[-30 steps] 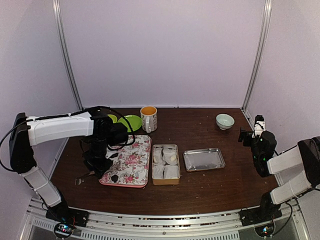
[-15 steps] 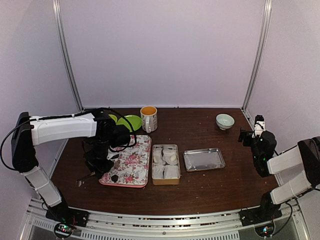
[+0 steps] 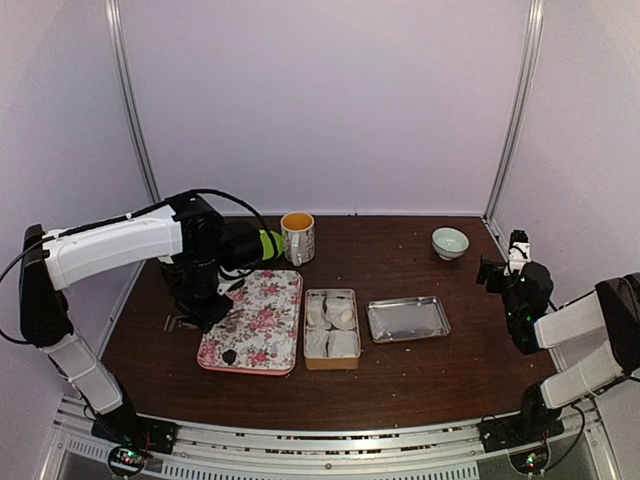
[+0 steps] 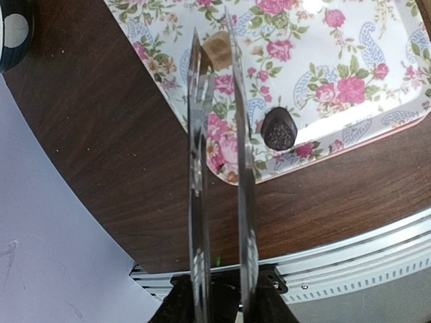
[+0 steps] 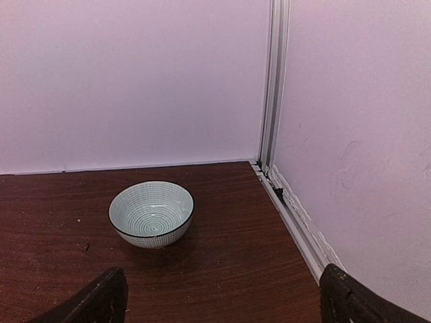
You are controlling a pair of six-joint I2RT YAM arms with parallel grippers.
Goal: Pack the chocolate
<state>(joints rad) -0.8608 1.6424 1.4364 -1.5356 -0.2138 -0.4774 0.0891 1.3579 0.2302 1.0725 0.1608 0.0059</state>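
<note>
The chocolate (image 4: 278,129) lies on the tray (image 4: 350,60), right of centre in the left wrist frame, just right of the narrowly parted blades of the left gripper (image 4: 213,47); whether they hold anything is unclear.

We've got L arm (image 3: 110,250) reaching out, R arm (image 3: 570,320) folded.
L gripper (image 3: 195,315), mid-left, pinches tongs (image 4: 246,168); R gripper (image 5: 225,303), far right, jaws wide.

A dark wooden table (image 3: 400,370) is viewed whole from above. Its rose-patterned tray (image 3: 265,320) is shared with the close, downward left wrist view, its pale ribbed bowl (image 3: 450,242) with the level right wrist view.
</note>
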